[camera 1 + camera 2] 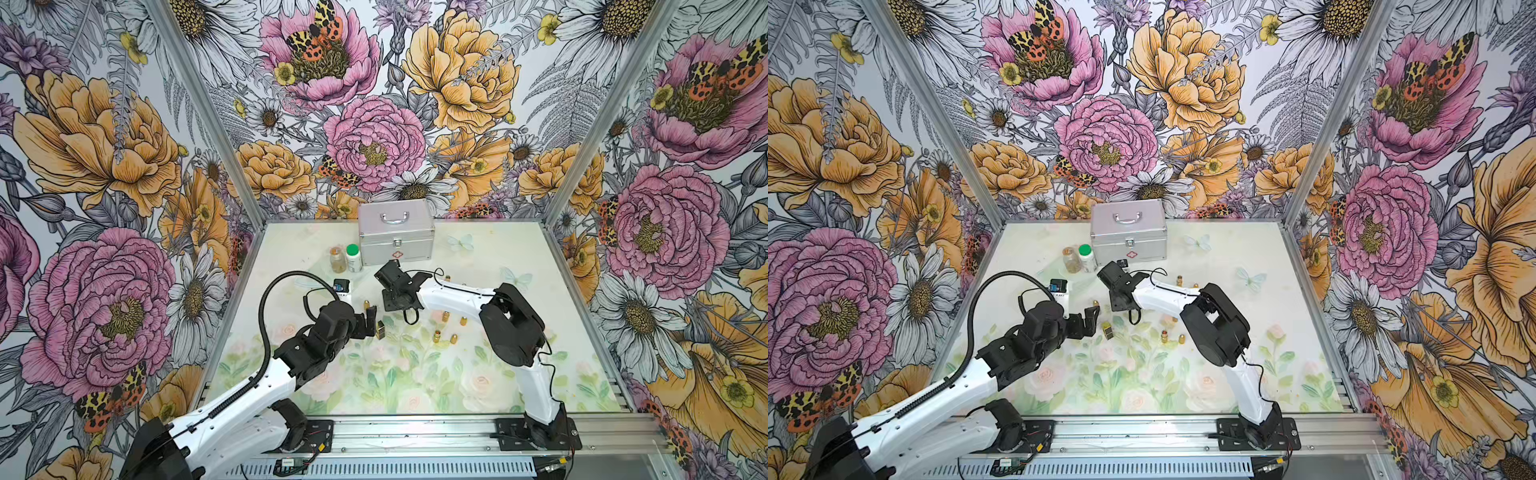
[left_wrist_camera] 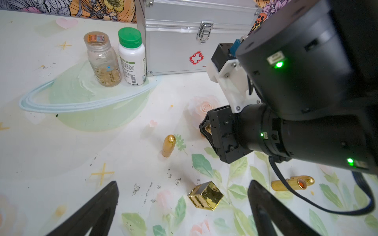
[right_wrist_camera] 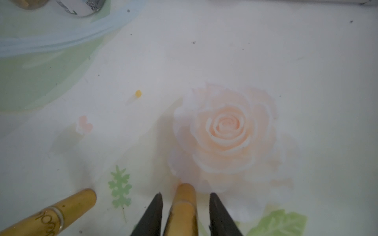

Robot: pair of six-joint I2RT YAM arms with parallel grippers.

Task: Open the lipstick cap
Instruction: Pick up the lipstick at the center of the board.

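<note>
A: Locating lipstick (image 3: 184,206): which gripper is sitting nearer?
B: Right gripper (image 3: 185,194) is straddling it, jaws part-spread, not touching; it is standing upright, axis along the fingers (image 3: 153,214). Left gripper (image 2: 183,182) is hanging spread.

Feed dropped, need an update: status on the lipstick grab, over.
Left gripper open by square gold lipstick. Right gripper open, straddling round lipstick, gaps both sides. Another lipstick close beside it, not touching.
</note>
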